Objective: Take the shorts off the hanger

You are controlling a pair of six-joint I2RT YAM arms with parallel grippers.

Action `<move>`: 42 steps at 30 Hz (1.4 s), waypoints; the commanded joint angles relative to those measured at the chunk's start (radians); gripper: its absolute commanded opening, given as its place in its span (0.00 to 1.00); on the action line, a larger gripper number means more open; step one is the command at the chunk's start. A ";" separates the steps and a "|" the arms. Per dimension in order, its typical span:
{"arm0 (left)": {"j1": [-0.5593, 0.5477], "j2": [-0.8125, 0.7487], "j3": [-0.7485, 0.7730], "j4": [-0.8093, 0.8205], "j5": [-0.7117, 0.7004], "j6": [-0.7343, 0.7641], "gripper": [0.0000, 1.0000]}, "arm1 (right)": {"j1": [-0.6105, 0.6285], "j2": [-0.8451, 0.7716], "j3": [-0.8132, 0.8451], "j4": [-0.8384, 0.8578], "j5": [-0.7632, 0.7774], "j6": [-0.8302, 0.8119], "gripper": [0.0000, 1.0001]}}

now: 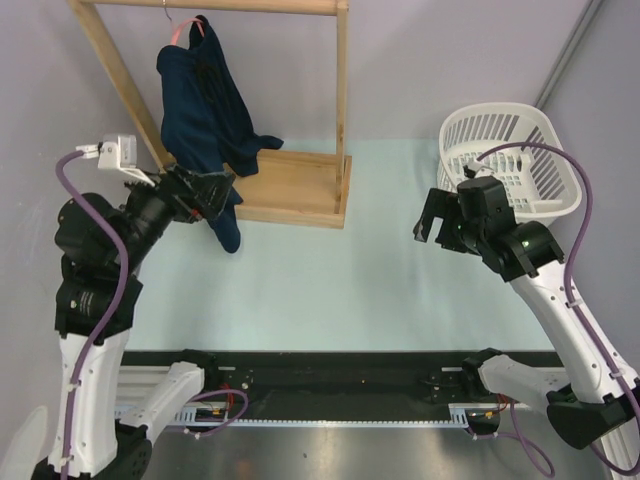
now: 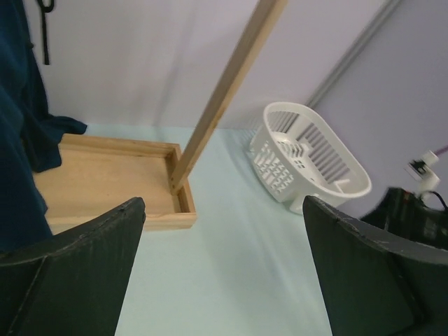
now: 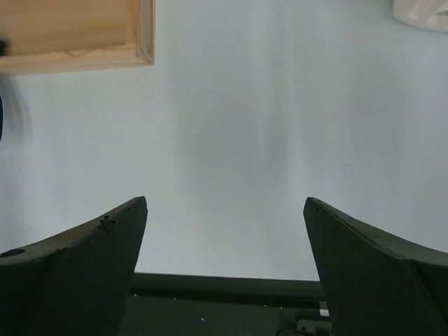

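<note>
Two grippers, both with fingers spread apart and nothing between them; the left gripper (image 1: pixel 212 190) is at the front of the wooden rack (image 1: pixel 342 90), touching or just beside the lower hanging leg of the navy shorts (image 1: pixel 200 105), though the overhead view does not settle which; in the left wrist view the dark fabric lies outside the left finger, and the gap between the fingers shows the pale green surface (image 2: pixel 231 266), the rack's tray-like base and upright post, and part of a white basket. The shorts hang inside the rack's frame from the pink hanger (image 1: pixel 183 32), which is hooked on the rack's top bar near its left post; one fold spreads right over the rack's base, and the lowest tip reaches past the base's front edge. The right gripper (image 1: pixel 432 218) is well to the right of the rack, over bare surface; beyond it, farther right of the rack, sits a white slatted laundry basket (image 1: pixel 500 108).
</note>
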 commanded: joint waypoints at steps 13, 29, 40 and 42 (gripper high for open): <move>0.178 0.431 0.526 -0.189 -0.246 -0.007 1.00 | -0.061 0.181 0.119 -0.234 -0.278 -0.044 1.00; 0.313 0.732 0.695 0.027 -0.099 -0.078 0.83 | -0.142 0.245 0.140 -0.225 -0.483 -0.161 1.00; 0.319 0.793 0.644 0.105 -0.067 -0.064 0.65 | -0.219 0.327 0.211 -0.214 -0.582 -0.170 1.00; 0.316 0.807 0.644 0.118 -0.058 -0.072 0.57 | -0.224 0.327 0.209 -0.219 -0.580 -0.173 1.00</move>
